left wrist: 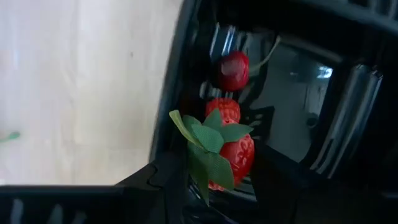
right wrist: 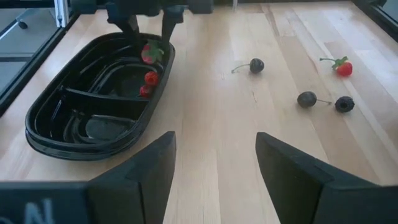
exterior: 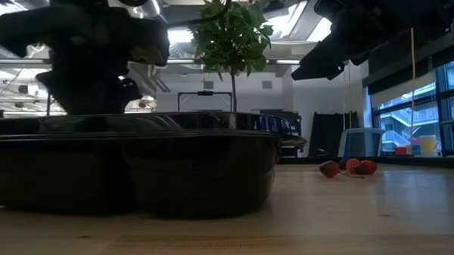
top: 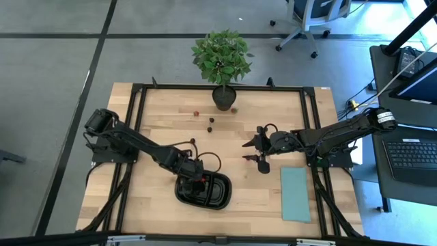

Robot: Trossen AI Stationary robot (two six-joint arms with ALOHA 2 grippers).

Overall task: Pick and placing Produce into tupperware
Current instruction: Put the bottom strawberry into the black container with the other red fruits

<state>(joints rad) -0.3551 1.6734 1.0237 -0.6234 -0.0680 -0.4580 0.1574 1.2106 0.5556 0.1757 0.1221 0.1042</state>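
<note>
The black oval tray (top: 217, 195) sits near the table's near edge, and its dark wall (exterior: 138, 172) fills the low view. My left gripper (top: 194, 172) hangs over the tray's left compartment, shut on a red strawberry with green leaves (left wrist: 239, 155). A red cherry (left wrist: 233, 70) and another red berry (left wrist: 222, 109) lie on the tray floor below it. My right gripper (top: 254, 152) hovers open over bare wood to the right of the tray. A dark cherry (right wrist: 255, 65), a strawberry (right wrist: 342, 66) and two dark berries (right wrist: 306, 99) lie loose on the table. My left gripper pinches the strawberry's red body (right wrist: 149, 53) between its two fingers (right wrist: 166, 25). It comes from above, pointing down. The berry is down inside the tray, below the rim, with its green leaves (left wrist: 208, 140) sticking out to one side.
A potted leafy plant (top: 222, 58) stands at the table's far edge. A flat pale teal sheet (top: 295, 194) lies to the right of the tray. Several red berries (exterior: 349, 167) show far off in the low view. Bare wood stretches between the tray and the loose fruit.
</note>
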